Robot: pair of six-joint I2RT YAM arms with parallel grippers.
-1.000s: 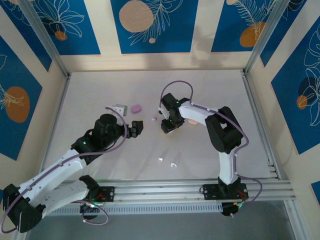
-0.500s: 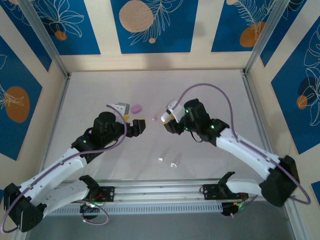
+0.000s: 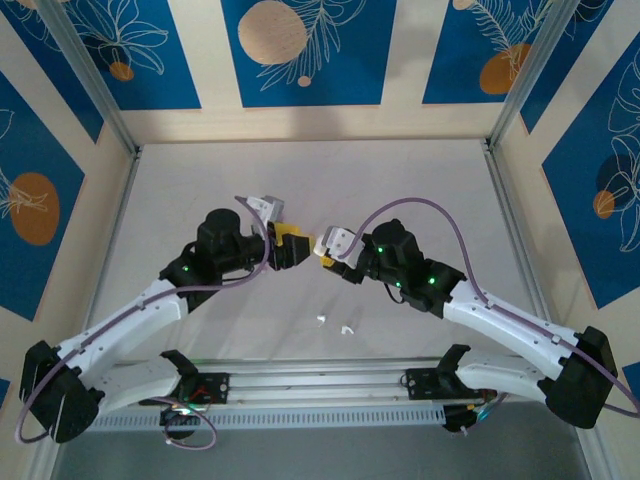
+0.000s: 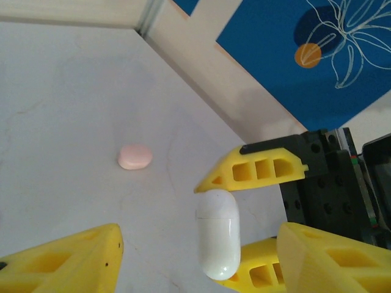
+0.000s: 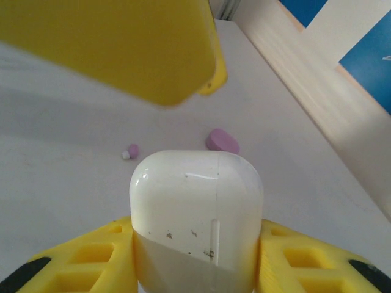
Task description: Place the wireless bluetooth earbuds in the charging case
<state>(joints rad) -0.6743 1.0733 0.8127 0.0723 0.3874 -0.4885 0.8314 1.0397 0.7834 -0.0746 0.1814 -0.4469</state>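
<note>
The pale bench (image 3: 200,190) held small things. The right tool (image 3: 327,258) squeezed a white case (image 5: 195,207). The left tool (image 3: 293,247) stood wide, with a finger on each side of that case. A pink case (image 4: 135,157) and a lilac case (image 5: 222,141) lay on the bench. A lilac bud (image 5: 130,151) lay near the lilac case. A white bud (image 3: 322,319) and a second white bud (image 3: 347,328) lay nearer the front.

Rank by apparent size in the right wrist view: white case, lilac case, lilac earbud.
1. white case: largest, but it is held right at the camera, so nearness inflates it.
2. lilac case: much smaller, lying farther off.
3. lilac earbud: smallest. It lies about as far off as the lilac case, so that gap looks real.
</note>
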